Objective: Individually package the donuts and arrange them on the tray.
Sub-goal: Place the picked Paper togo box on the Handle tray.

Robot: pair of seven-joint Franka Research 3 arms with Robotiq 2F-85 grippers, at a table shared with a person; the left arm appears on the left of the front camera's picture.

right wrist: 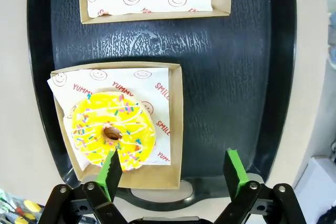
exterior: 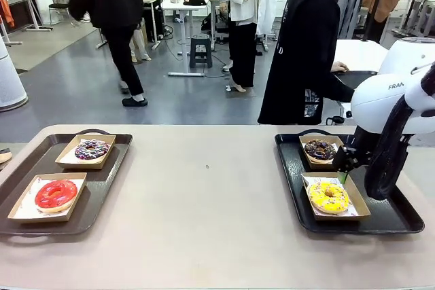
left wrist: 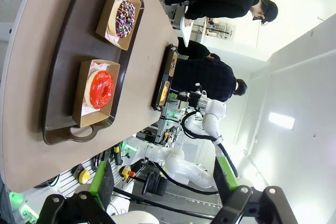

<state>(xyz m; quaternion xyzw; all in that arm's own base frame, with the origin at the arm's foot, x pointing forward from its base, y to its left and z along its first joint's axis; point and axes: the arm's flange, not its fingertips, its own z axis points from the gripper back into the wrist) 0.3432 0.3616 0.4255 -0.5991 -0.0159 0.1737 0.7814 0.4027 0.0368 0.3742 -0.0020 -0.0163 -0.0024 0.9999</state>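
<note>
We see each donut sitting in its own paper-lined box on a tray (right wrist: 231,103), so our right gripper (right wrist: 172,174) hangs released beside the yellow donut (right wrist: 113,129), grasping nothing.

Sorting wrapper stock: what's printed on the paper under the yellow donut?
Red smiley faces with the words YUMMY and SMILE on white paper, clearest in the right wrist view.

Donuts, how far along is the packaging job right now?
All four look done: red donut and purple donut boxed on the left tray, chocolate donut and yellow donut on the right tray. Both grippers, left and right, hold nothing. Nothing obvious remains.
</note>
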